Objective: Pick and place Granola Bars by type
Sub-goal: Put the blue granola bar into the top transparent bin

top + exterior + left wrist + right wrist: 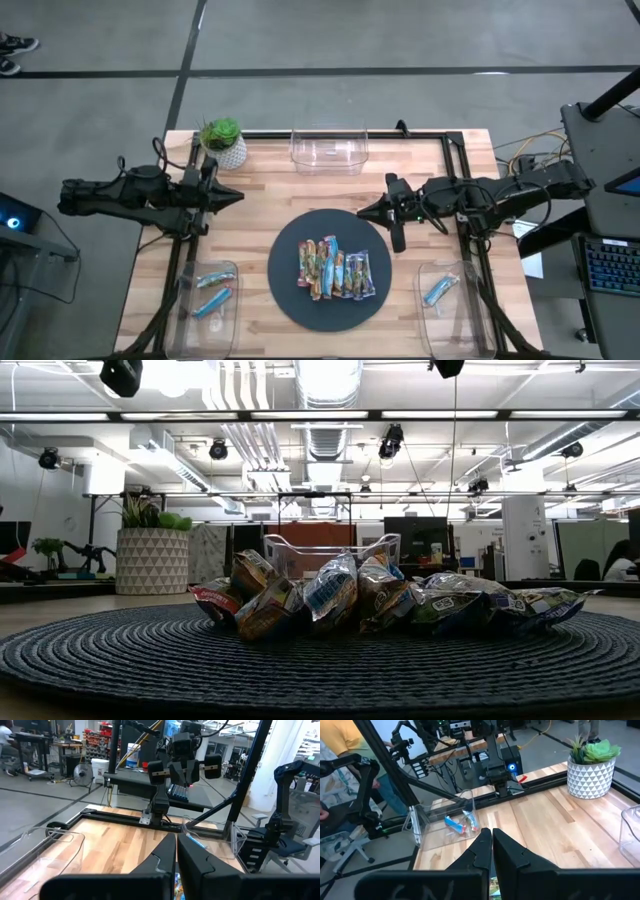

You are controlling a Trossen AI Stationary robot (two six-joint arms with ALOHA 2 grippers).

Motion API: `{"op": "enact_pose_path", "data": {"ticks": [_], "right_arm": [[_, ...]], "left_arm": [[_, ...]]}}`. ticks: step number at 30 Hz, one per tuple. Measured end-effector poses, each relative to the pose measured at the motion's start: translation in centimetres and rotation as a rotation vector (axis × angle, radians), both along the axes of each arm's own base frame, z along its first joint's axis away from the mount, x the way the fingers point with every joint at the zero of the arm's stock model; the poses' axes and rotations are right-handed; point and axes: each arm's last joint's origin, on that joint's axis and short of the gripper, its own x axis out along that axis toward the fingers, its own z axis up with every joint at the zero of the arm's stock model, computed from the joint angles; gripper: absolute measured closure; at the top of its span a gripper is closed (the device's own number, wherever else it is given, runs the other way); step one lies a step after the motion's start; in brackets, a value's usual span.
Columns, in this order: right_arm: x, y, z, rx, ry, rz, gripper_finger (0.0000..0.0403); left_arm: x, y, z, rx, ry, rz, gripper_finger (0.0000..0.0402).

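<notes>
Wooden table [260, 190] carries a dark round woven mat [290, 285], the landmark here. Three clear bins: one beyond the mat [329, 150], one to its left [205, 300], one to its right [445, 300]. Potted plant [222, 140] beyond-left of the mat.

Granola bars [335, 268]: small, flat, shiny wrappers, blue, red-brown and green, heaped in a row at the mat's centre. Two blue bars [213, 290] lie in the left bin, one blue bar [439, 289] in the right bin.

Left gripper [238, 197] hangs beyond-left of the mat, fingers pressed together, empty. Right gripper [362, 212] at the mat's far right edge, fingers together, empty.
</notes>
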Motion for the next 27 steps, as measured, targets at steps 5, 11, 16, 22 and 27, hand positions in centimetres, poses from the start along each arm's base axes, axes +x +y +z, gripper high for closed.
{"op": "enact_pose_path", "data": {"ticks": [5,11,16,22,27], "right_arm": [[-0.01,-0.01,0.00,0.001,0.000,0.000,0.0394],[-0.02,0.00,0.01,0.001,0.000,0.002,0.0394],[-0.02,0.00,0.01,0.001,0.000,0.002,0.0394],[-0.02,0.00,0.01,0.001,0.000,0.001,0.0394],[-0.02,0.00,0.02,0.002,-0.001,0.001,0.0394]], "left_arm": [[0.04,0.00,-0.02,-0.015,0.002,0.001,0.0402],[0.05,-0.01,-0.04,-0.016,0.003,0.001,0.0402],[0.05,-0.01,-0.04,-0.024,0.002,0.001,0.0402],[0.05,-0.01,-0.04,-0.024,0.003,0.001,0.0402],[0.06,-0.01,-0.17,-0.023,0.013,0.000,0.0402]]}}
